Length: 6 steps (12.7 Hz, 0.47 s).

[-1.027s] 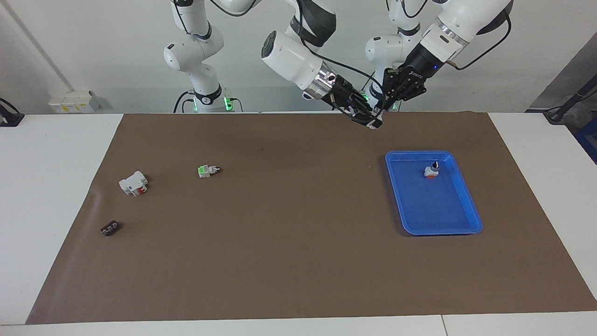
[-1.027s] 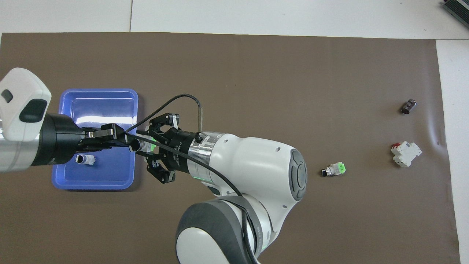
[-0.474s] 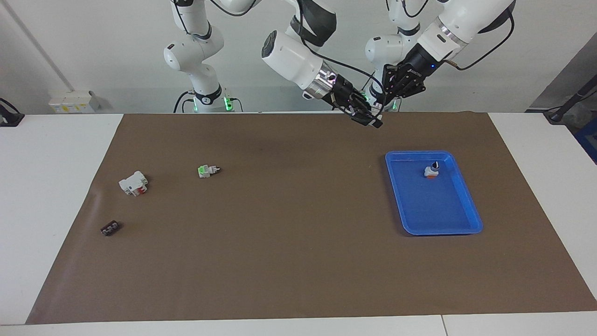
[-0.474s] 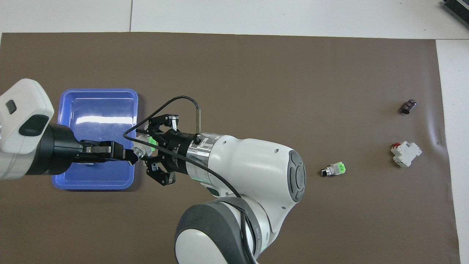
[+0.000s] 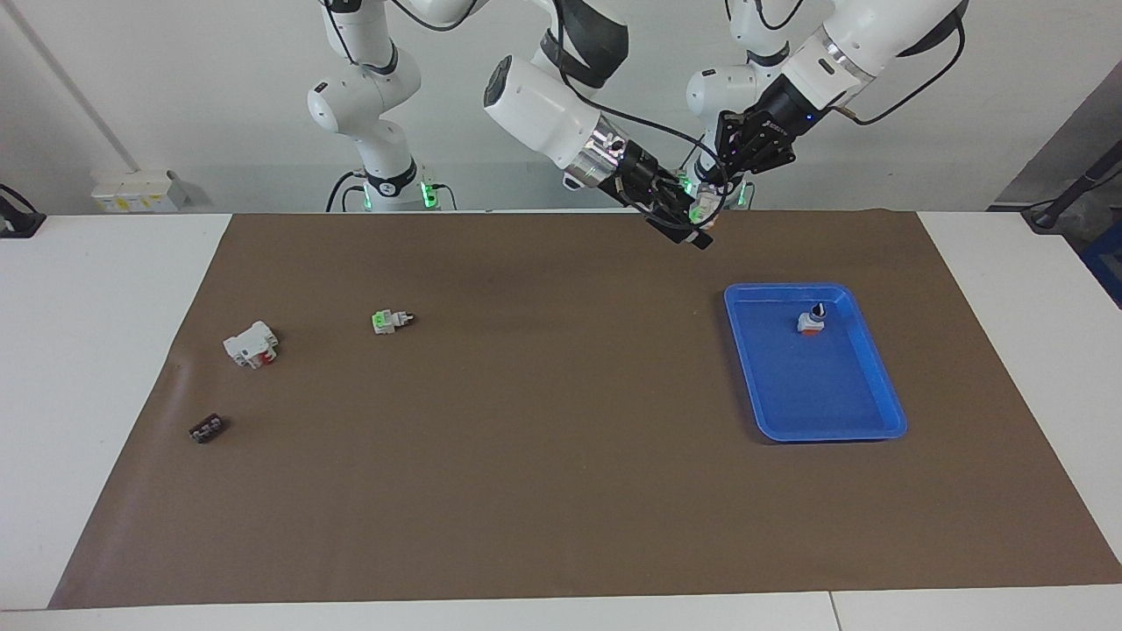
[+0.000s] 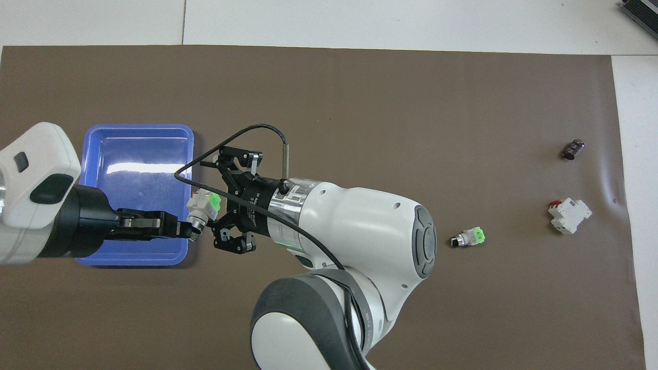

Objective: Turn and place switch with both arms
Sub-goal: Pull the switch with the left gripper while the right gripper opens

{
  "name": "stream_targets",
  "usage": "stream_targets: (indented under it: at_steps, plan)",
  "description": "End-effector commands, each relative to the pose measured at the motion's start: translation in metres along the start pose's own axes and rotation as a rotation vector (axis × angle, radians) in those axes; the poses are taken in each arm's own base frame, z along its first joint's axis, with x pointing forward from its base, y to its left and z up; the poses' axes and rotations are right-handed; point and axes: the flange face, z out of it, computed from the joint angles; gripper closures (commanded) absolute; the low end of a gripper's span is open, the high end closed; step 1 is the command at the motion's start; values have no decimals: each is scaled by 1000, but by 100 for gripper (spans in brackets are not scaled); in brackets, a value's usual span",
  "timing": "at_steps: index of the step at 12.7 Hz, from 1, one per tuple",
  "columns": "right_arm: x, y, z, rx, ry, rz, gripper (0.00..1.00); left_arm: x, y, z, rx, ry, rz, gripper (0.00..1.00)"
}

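The switch (image 6: 204,205), pale grey with a green end, hangs in the air above the brown mat, off the blue tray's corner. My left gripper (image 6: 187,229) is shut on its silvery neck end, and shows up in the facing view (image 5: 708,193) above the mat's edge by the robots. My right gripper (image 6: 227,199) stands open, its fingers spread wide on either side of the switch's green end without pinching it. In the facing view the switch (image 5: 699,213) shows between the two black hands, beside the right gripper (image 5: 686,226).
A blue tray (image 5: 815,412) (image 6: 139,144) holds a grey switch with black knob and red base (image 5: 812,322). Toward the right arm's end lie a green-ended grey switch (image 5: 391,321) (image 6: 469,238), a white block with red (image 5: 252,344) (image 6: 568,216) and a small dark part (image 5: 207,428) (image 6: 573,149).
My right gripper has opened and let go of the switch, which it gripped a second ago. The left gripper has kept its hold and the switch has tilted slightly.
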Motion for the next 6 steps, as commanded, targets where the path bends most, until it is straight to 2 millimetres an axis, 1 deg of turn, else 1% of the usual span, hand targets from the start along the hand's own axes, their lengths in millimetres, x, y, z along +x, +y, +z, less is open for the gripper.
stream_targets:
  at_steps: [1,2,3,5,6]
  plan:
    - [1,-9,-2,24,1,-32,0,-7,-12,-3,-3,-10,-21,100]
    - [0,-9,-3,21,1,-34,0,-6,-16,-4,-3,-9,-31,100]
    - [5,-8,-4,14,14,-41,0,-5,-21,-8,-1,-2,-41,100]
    - [11,-1,-14,-2,68,-158,0,-3,-32,-12,7,8,-66,100]
    - [19,-1,-20,-7,98,-210,0,-1,-40,-14,26,13,-79,100]
